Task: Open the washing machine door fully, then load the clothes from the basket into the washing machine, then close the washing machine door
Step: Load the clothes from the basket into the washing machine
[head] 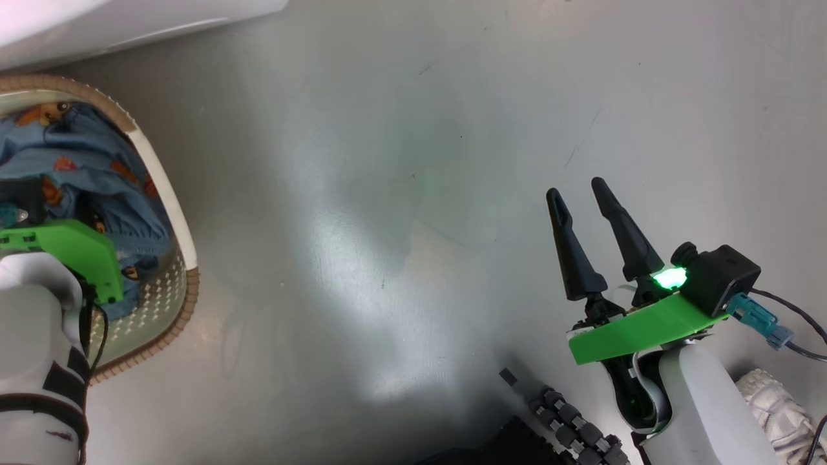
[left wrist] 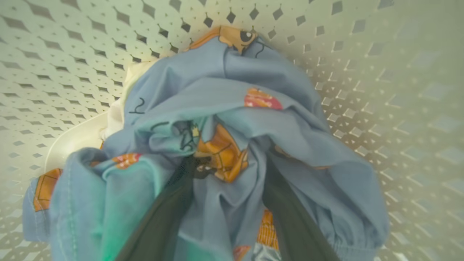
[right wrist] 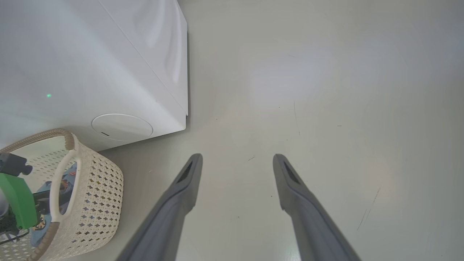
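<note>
**Left claw** [left wrist: 229, 161]: both fingers are sunk tip-first into the clothes [left wrist: 224, 90]. The jaws stand apart with a bunched fold between them, and no pinch on the cloth is evident. The clothes lie heaped round and ahead of the fingertips, with a white piece at the heap's far left. The basket [left wrist: 380, 90] walls the heap on every side of this claw.

**Right claw** [head: 575, 188]: jaws wide with nothing between them, hanging over bare floor [head: 387, 194], well apart from the basket. The washing machine [right wrist: 90, 65] stands ahead and to the left of this claw, just beyond the basket.

**Risks, as judged:**
- A shallow bite on one loose fold would let the cloth slip out on the lift.
- A grip on the top layer alone would leave the rest behind or trail it over the rim.
- A fingertip driven too deep could snag a hole in the basket and haul the light basket up.

**Count:** claws, two; basket, one; washing machine, one; clothes, one heap, number of garments not determinable
</note>
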You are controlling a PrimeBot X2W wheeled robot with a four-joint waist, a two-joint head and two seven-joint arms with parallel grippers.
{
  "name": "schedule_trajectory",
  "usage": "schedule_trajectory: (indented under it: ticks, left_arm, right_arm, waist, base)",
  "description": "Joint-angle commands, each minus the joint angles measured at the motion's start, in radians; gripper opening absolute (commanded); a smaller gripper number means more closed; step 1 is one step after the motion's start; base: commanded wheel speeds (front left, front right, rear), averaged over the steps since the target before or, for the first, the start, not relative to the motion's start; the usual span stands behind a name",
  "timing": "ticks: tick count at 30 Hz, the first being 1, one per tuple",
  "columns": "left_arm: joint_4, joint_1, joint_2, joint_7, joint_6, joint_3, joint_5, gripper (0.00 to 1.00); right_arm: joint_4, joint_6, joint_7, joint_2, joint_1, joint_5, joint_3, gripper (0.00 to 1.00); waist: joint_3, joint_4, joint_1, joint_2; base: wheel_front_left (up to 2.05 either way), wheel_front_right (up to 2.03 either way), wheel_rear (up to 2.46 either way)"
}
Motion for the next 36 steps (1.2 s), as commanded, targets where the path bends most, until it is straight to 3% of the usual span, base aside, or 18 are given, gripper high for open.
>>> schedule_trajectory:
  ticks: [1,12,21,36]
  left_arm:
    - [-0.002,0.012,0.031,-0.011,-0.007,0.014,-0.004,0.00]
    - [-0.032,0.068,-0.049,-0.087,-0.063,0.016,-0.064,0.00]
    - [-0.283,0.233,-0.116,-0.088,-0.092,0.029,-0.096,0.00]
    - [-0.623,0.444,-0.175,-0.088,-0.134,0.066,-0.124,0.00]
  right_arm:
    - [-0.014,0.002,-0.006,0.000,0.015,0.002,0.022,1.00]
    - [-0.011,0.002,-0.006,0.000,0.013,-0.039,-0.014,1.00]
    - [-0.007,0.002,-0.006,-0.003,0.038,-0.086,-0.055,1.00]
    - [0.004,0.002,-0.006,-0.030,0.092,-0.103,-0.080,1.00]
  waist:
    - [-0.003,0.003,0.0000,0.0000]
    - [-0.107,0.071,0.0000,0.0000]
    - [-0.227,0.147,0.0000,0.0000]
    - [-0.407,0.233,0.0000,0.0000]
  base:
    - [0.00,0.00,0.00]
    - [0.00,0.00,0.00]
    - [0.00,0.00,0.00]
    - [0.00,0.00,0.00]
